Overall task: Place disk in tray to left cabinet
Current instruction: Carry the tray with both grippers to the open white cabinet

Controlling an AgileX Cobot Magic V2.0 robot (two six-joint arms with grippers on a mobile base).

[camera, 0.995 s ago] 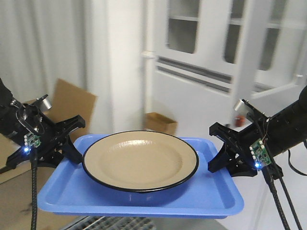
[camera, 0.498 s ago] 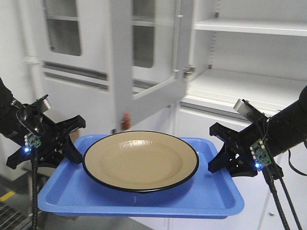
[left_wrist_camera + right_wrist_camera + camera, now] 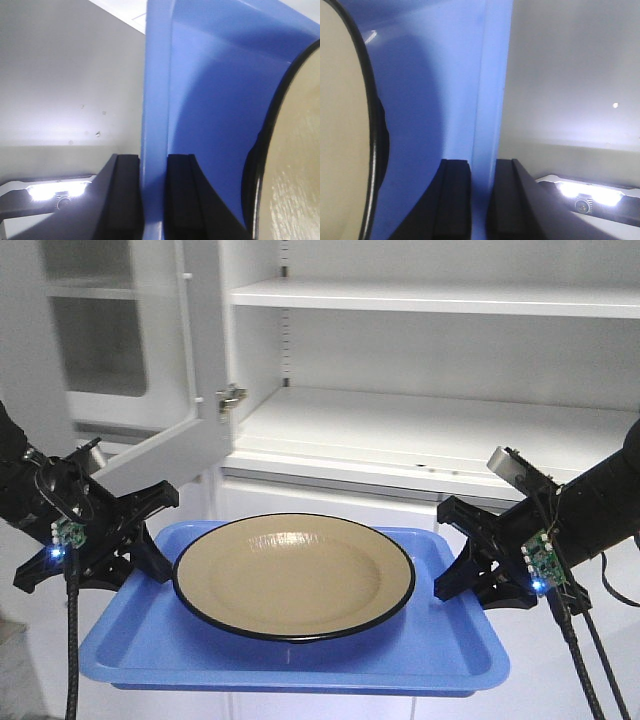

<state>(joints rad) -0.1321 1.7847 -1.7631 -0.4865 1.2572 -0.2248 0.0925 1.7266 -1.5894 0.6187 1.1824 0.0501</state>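
Blue tray point(image 3: 300, 655) level; long axis runs L-R.

The right gripper point(image 3: 482, 172) occupies the 6 o'clock position. Its two black fingers point(image 3: 452, 200) clamp the raised rim of the blue plastic tray point(image 3: 427, 90), one finger on each side. The glossy tan round disk point(image 3: 340, 125), with a thin black rim, lies in the tray at 9 o'clock. A bright white light point(image 3: 590, 192) shines at 4 o'clock.
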